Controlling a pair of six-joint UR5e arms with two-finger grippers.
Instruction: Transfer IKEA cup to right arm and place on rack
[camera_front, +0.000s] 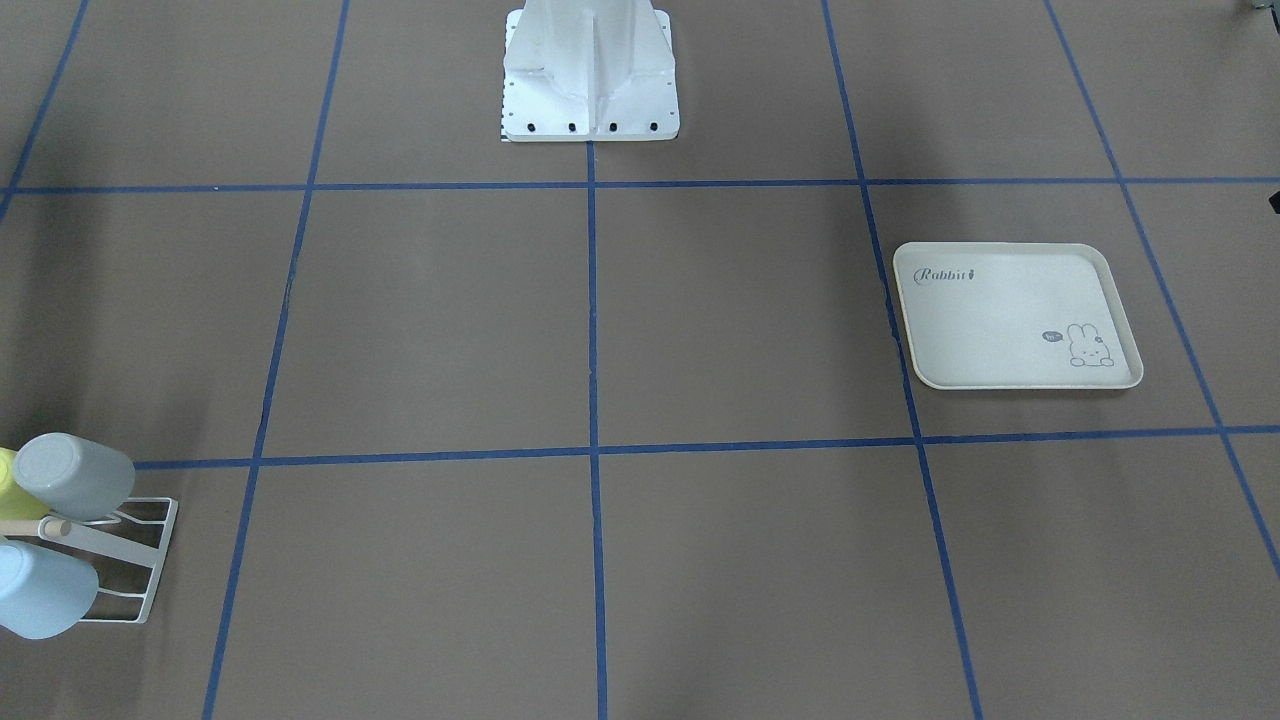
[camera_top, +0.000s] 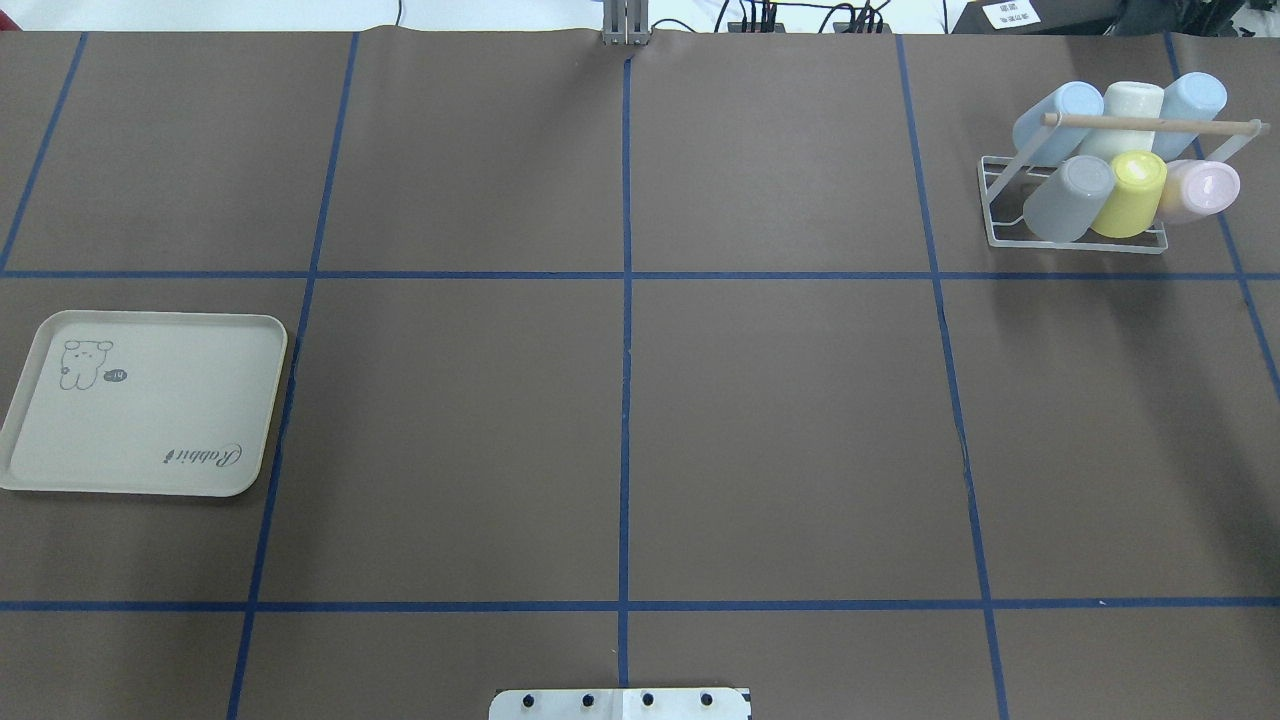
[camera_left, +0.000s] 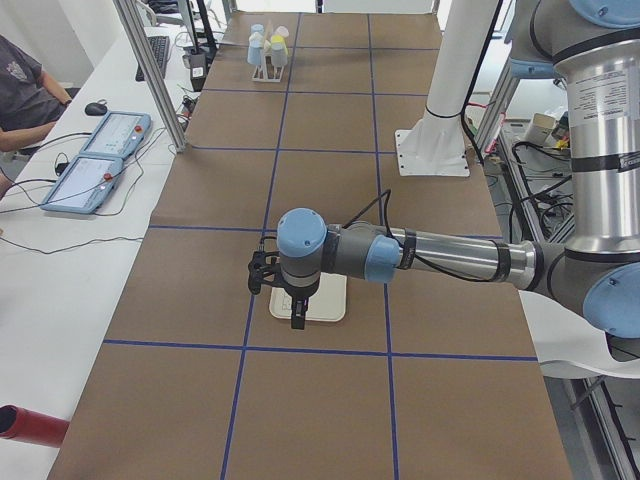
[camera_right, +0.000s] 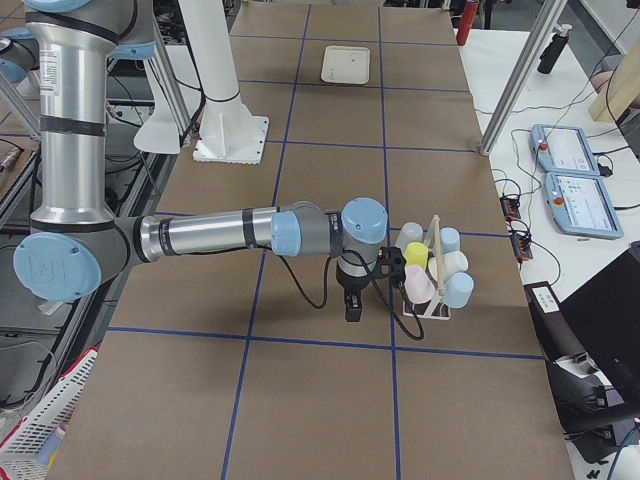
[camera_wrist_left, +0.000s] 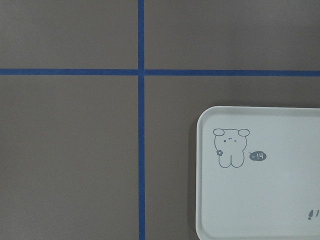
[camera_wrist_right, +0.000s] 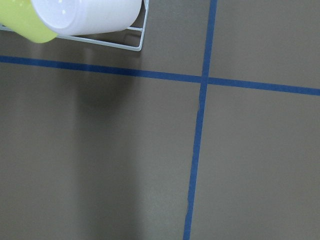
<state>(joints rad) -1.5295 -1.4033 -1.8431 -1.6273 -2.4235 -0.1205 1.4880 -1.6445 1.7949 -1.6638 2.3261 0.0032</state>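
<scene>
The white wire rack (camera_top: 1075, 246) stands at the far right of the table and holds several IKEA cups, among them a grey cup (camera_top: 1068, 198), a yellow cup (camera_top: 1130, 193) and a pink cup (camera_top: 1200, 190). In the front-facing view the rack (camera_front: 150, 560) sits at the lower left edge. No cup is off the rack. The right arm's gripper (camera_right: 352, 313) points down just beside the rack (camera_right: 430, 312). My left gripper (camera_left: 297, 322) hangs over the cream tray (camera_left: 325, 300). Only the side views show the grippers, so I cannot tell whether they are open or shut.
The cream Rabbit tray (camera_top: 150, 420) lies bare at the table's left side. The white robot base (camera_front: 590, 80) stands at the table's middle edge. A person (camera_left: 25, 90) sits at a side desk with two tablets (camera_left: 100, 160). Blue tape lines grid the brown tabletop.
</scene>
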